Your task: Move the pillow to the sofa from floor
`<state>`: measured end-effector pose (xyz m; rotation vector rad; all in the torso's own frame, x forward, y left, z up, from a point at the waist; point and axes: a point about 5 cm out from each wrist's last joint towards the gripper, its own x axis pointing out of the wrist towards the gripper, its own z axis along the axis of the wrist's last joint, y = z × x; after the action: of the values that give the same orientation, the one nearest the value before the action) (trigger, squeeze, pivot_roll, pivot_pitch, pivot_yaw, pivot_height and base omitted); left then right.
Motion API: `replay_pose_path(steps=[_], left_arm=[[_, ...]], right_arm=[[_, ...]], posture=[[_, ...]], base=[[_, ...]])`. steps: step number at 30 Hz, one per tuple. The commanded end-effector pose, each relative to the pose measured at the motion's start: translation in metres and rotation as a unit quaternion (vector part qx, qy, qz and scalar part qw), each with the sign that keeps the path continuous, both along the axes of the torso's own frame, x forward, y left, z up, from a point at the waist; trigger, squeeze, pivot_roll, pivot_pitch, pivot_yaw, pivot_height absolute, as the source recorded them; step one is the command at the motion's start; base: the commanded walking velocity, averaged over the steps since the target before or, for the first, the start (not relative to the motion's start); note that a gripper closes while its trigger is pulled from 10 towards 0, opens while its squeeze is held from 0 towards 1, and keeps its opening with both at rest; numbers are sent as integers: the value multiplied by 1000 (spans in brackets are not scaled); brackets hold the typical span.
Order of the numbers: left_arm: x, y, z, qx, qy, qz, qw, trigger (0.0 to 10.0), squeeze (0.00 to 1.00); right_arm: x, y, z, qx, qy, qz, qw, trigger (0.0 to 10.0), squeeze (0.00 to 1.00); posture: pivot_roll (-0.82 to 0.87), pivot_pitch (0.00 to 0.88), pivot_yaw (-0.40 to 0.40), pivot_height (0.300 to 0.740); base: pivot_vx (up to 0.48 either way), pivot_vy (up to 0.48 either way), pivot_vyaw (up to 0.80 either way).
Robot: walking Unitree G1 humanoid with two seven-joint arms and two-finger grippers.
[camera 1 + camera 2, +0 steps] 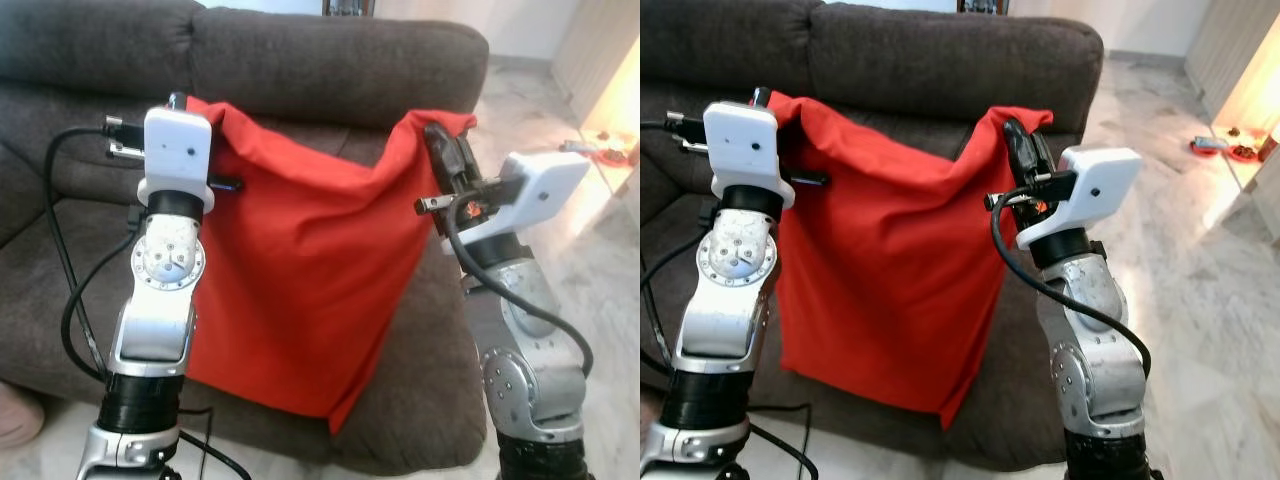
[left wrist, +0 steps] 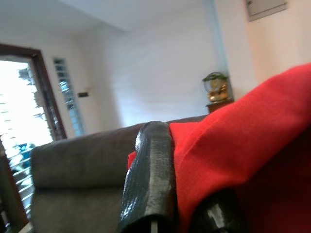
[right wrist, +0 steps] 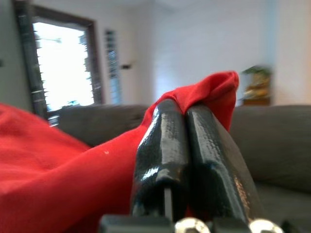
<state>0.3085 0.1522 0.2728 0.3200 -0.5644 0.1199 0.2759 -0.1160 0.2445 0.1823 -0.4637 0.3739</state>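
Note:
A red pillow [image 1: 300,280] hangs between my two grippers in front of the dark brown sofa [image 1: 330,70], its lower end over the seat's front edge. My left gripper [image 1: 180,105] is shut on the pillow's upper left corner [image 2: 204,145]. My right gripper [image 1: 440,140] is shut on the upper right corner [image 3: 214,92], the fabric pinched between its black fingers [image 3: 165,145]. The pillow sags in the middle between the two held corners.
The sofa's seat cushion [image 1: 430,380] and backrest lie straight ahead. Pale marble floor [image 1: 1200,290] runs off to the right, with small items [image 1: 1230,150] on it far right. A window [image 3: 63,63] and a cabinet with an ornament [image 2: 216,87] stand behind the sofa.

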Motion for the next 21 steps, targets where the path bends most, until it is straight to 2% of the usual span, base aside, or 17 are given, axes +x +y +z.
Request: replay_pose_path(steps=[1, 3, 8, 12, 14, 16, 20, 21], left_arm=[[-7, 0, 16, 5, -42, 1, 999, 10000, 0], [-7, 0, 15, 5, -41, 1, 999, 10000, 0], [-4, -1, 5, 8, -17, -5, 1000, 10000, 0], [2, 10, -24, -15, 52, 8, 999, 10000, 0], [4, 9, -31, -7, 73, 0, 997, 10000, 0], [4, 6, -38, 7, 94, -14, 995, 10000, 0], [4, -7, -55, 29, 149, -69, 986, 10000, 0], [2, -13, -62, 49, 166, -92, 981, 10000, 0]], right_arm=[[-8, 9, 15, -4, -39, 32, 999, 10000, 0], [-9, 12, 10, -13, -28, 42, 999, 10000, 0], [-8, 15, -3, -38, -2, 51, 998, 10000, 0], [-4, 12, -23, -70, 39, 47, 996, 10000, 0], [0, 10, -33, -107, 69, 30, 991, 10000, 0], [3, 9, -43, -151, 91, 27, 984, 10000, 0], [2, 14, -48, -174, 104, 49, 978, 10000, 0], [0, 19, -48, -188, 101, 65, 975, 10000, 0]], posture=[[78, 31, -35, 740], [78, 32, -35, 740], [79, 32, -36, 740], [78, 33, -35, 740], [77, 33, -36, 740], [78, 34, -37, 740], [80, 34, -41, 740], [80, 36, -40, 740]], base=[[341, 0, 0], [304, 0, 0], [0, 0, 0], [0, 0, 0], [0, 0, 0], [0, 0, 0], [0, 0, 0], [0, 0, 0]])
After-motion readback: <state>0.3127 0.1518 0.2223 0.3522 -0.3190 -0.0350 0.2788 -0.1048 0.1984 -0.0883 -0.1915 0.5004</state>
